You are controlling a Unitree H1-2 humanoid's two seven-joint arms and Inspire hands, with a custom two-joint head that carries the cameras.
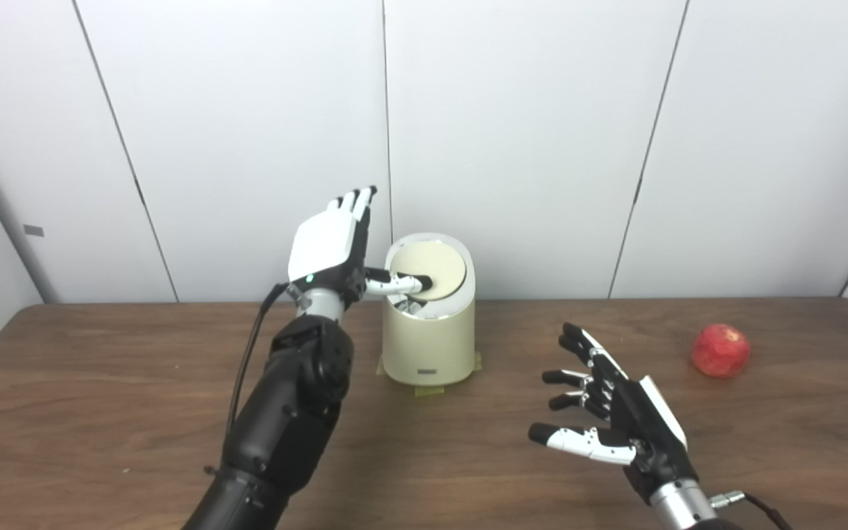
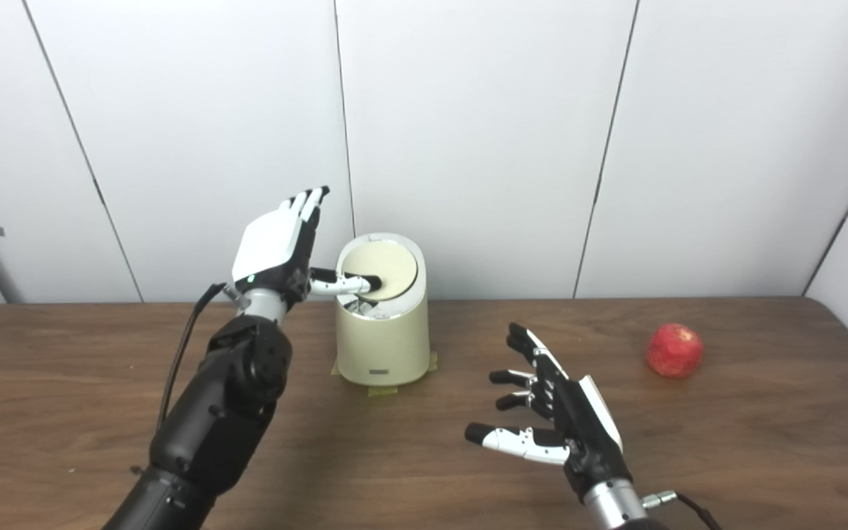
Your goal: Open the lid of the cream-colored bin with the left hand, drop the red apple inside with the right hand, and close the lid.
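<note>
One brown wooden table [image 1: 100, 383], white wall panels [image 1: 527, 132]

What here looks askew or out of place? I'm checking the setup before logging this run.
Only the bin's lid stands out: it sits tilted, its near edge pushed down by the left hand's thumb. The apple lies intact, apart from the open right hand.

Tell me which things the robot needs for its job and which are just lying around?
For the job:
cream-colored bin
lid, tilted, left hand thumb pressing it
red apple, on the table
right hand, open, empty

Just there:
wooden table
tape under the bin
white wall panels
</note>
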